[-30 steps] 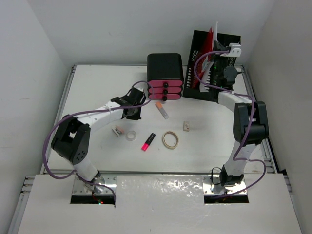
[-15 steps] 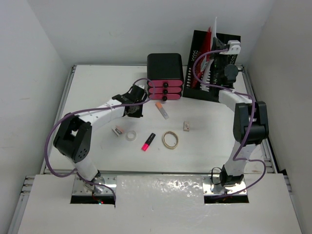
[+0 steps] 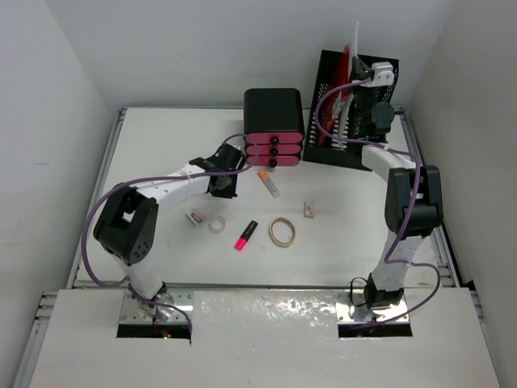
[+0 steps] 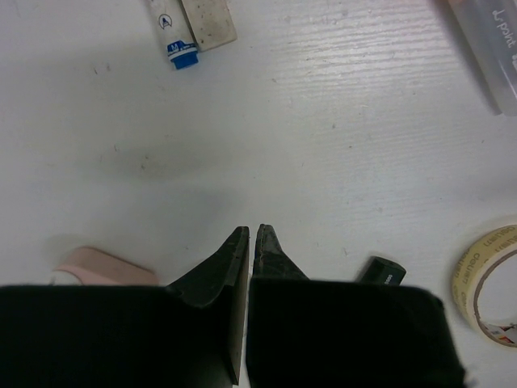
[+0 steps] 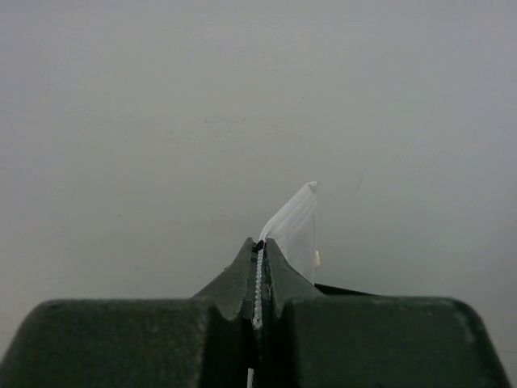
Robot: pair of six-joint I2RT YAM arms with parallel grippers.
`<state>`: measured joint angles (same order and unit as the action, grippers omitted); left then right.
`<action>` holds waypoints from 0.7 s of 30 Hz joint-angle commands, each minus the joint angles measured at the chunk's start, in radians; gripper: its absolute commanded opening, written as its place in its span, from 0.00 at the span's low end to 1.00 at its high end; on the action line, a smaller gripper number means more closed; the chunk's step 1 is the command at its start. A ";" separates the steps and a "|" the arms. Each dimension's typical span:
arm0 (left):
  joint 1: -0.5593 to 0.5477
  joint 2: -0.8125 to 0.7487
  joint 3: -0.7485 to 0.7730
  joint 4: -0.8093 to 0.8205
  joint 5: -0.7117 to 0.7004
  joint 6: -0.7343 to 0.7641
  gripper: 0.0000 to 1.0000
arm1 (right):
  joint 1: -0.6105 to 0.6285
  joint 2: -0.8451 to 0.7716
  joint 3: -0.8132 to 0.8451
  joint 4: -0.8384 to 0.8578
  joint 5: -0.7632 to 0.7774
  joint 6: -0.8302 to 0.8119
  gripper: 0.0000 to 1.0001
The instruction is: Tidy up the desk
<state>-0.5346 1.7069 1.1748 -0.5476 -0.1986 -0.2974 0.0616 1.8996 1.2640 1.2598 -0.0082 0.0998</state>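
Sitting on one desk (image 3: pixel 161 137): one black drawer unit (image 3: pixel 273 109) at upper centre, showing three pink drawers (image 3: pixel 273 149), and one black mesh rack (image 3: pixel 331 149) at upper right, holding one white sheet (image 3: pixel 356 40). Lying mid-frame are one pink highlighter (image 3: pixel 245 234), one orange-capped pen (image 3: pixel 268 182), one tape roll (image 3: pixel 216 224), one tan ring (image 3: pixel 282 232) and two small blocks (image 3: pixel 308 210). Two arms (image 3: pixel 174 187) are reaching in.

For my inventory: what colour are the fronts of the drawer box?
Pink drawer fronts, best seen in the top external view.
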 commanded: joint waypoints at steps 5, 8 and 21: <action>0.013 0.026 0.031 0.008 0.018 -0.008 0.00 | 0.006 0.062 0.141 0.437 -0.050 -0.049 0.00; 0.015 0.033 0.034 0.006 0.019 -0.008 0.00 | 0.003 0.082 0.163 0.437 -0.041 -0.057 0.00; 0.013 0.034 0.054 0.015 0.034 -0.014 0.00 | 0.001 -0.066 -0.054 0.417 0.102 -0.061 0.73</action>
<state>-0.5346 1.7424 1.1893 -0.5529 -0.1780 -0.2981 0.0620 1.9316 1.2236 1.2991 0.0563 0.0540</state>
